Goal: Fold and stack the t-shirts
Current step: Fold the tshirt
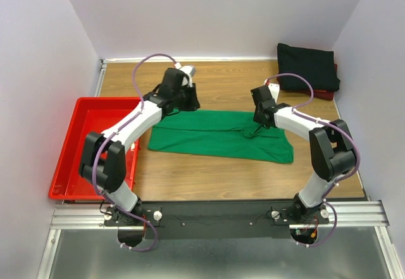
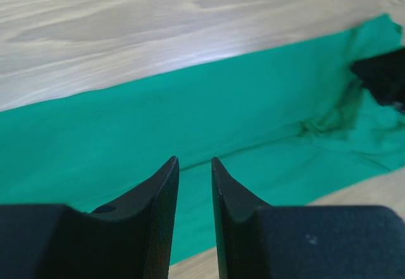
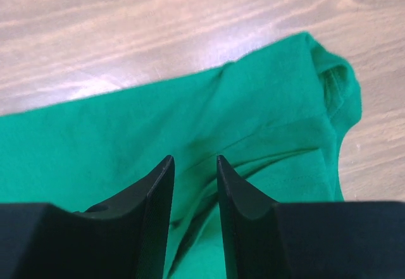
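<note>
The green t-shirt point(image 1: 218, 136) lies flat on the bench point(image 1: 221, 184) as a long band stretched across the space between the two arms, which looks like a shirt folded once lengthwise and laid out so that each arm can reach one end of it. The left hand point(image 2: 195, 160) hovers over the shirt's far edge near its left end, its two fingers a narrow gap apart with nothing between them, a stance that reads as lining up for a pinch on that edge. The right hand point(image 3: 194, 159) sits over the shirt's right part, where a sleeve and a seam bunch into wrinkles; its fingers also stand slightly apart, with cloth showing through the gap, and I cannot tell whether the tips touch the fabric. The wrinkles gathered round it suggest it is pressing or has nudged the cloth there. Taking both ends at once would keep the band straight while it is folded across, which is probably why the arms mirror each other. Beyond the green shirt's far right corner, well apart from it, the black t-shirt point(image 1: 307, 67) rests folded on the dark red t-shirt point(image 1: 328, 93), so the stack seems to wait for this last shirt. The red tray point(image 1: 63, 159) stands just off the green shirt's left end, out of the way
</note>
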Controlling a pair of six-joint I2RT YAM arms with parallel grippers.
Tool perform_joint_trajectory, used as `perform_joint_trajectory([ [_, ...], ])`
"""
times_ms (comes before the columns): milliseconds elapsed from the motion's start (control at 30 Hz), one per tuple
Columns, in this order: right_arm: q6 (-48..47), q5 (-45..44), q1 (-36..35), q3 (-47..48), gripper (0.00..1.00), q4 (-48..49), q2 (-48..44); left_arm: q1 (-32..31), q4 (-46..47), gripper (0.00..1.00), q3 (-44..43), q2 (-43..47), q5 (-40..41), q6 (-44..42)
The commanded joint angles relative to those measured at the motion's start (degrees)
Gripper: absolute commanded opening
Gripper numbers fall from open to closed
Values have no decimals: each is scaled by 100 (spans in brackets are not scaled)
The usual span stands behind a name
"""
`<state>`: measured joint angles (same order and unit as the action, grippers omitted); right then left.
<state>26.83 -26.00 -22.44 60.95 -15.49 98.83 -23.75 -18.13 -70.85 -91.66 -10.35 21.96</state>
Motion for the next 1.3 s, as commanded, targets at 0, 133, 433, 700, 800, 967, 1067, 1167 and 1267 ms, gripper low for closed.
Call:
perform_joint_trajectory([
  [0,-29,200,-15,-293,38,-183,-187,-576,46,35,-420,-378,-310,159],
  [133,33,463,-15,-662,37,-200,-478,-991,152,35,-788,-809,-345,388],
  [433,305,938,-15,-1330,24,-411,-1549,-1615,170,35,-2124,-2198,-793,635],
  [700,525,1230,-24,-1762,25,-455,-2262,-1914,-155,35,-2741,-2902,-776,520],
  [800,630,747,-15,-1710,44,-525,-2447,-1993,-165,36,-2470,-2788,-495,573],
  [967,613,227,265,-1376,53,-622,-2342,-2344,-261,42,-2240,-2700,-30,240],
  [1067,587,244,547,-1104,51,-640,-2053,-2476,-287,42,-2179,-2717,226,160],
  [1167,613,227,687,-884,50,-640,-1815,-2591,-323,42,-2301,-2787,366,90],
  [1267,648,314,881,-786,50,-640,-1700,-2670,-375,43,-2512,-2910,455,46],
])
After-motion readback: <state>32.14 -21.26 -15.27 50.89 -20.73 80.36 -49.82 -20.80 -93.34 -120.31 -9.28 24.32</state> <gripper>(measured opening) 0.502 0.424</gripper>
